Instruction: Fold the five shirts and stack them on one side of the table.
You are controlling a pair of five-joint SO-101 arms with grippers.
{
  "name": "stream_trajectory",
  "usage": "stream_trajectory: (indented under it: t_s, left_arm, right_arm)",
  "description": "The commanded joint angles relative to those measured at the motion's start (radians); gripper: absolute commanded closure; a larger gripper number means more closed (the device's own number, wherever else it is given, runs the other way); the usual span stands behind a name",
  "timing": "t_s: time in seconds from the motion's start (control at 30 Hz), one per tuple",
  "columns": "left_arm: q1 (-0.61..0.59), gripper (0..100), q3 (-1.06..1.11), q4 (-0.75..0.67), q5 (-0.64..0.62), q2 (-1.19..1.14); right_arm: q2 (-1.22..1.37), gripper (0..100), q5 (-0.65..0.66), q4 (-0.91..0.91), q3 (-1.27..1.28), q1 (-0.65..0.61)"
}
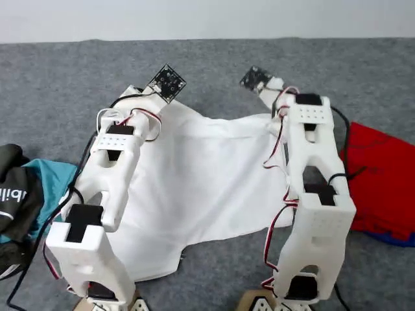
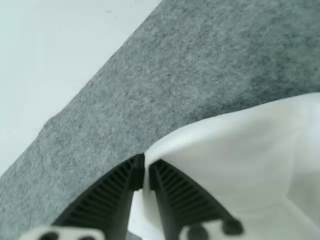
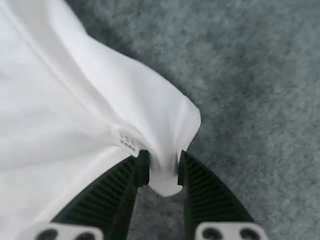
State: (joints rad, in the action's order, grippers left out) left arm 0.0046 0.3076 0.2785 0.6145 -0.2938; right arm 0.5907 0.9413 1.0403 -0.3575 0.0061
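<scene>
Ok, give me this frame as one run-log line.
left gripper: shut on white shirt far edge | right gripper: partly open at its far corner | red shirt: right side | teal shirt: left side

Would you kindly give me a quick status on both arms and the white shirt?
Left gripper, jaws shut on white shirt edge. Right gripper, jaws partly open at another corner. Red shirt and dark garments lie aside.

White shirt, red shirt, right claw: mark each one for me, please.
white shirt [image 1: 201,188], high view, middle of the spread cloth.
red shirt [image 1: 382,175], high view, middle of the red cloth.
right claw [image 3: 162,164], right wrist view, between its fingertips, where they stand partly open around a corner of the white shirt.
</scene>
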Motion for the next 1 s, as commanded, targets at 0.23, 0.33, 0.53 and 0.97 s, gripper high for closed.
stream_trajectory:
  t_s: [0.23, 0.33, 0.53, 0.97]
  left_arm:
    - [0.029, 100, -0.048, 0.002, 0.009, 0.012]
    - [0.021, 100, -0.048, 0.003, 0.009, 0.012]
    - [0.021, 100, -0.044, 0.005, 0.009, 0.012]
    - [0.025, 100, -0.044, 0.005, 0.009, 0.008]
  right_arm:
    - [0.050, 89.1, -0.014, 0.065, -0.180, -0.041]
    - [0.047, 88.7, -0.015, 0.120, -0.180, -0.041]
    - [0.048, 85.0, -0.018, 0.266, -0.218, -0.038]
    - [0.150, 81.2, -0.069, 0.182, -0.241, -0.053]
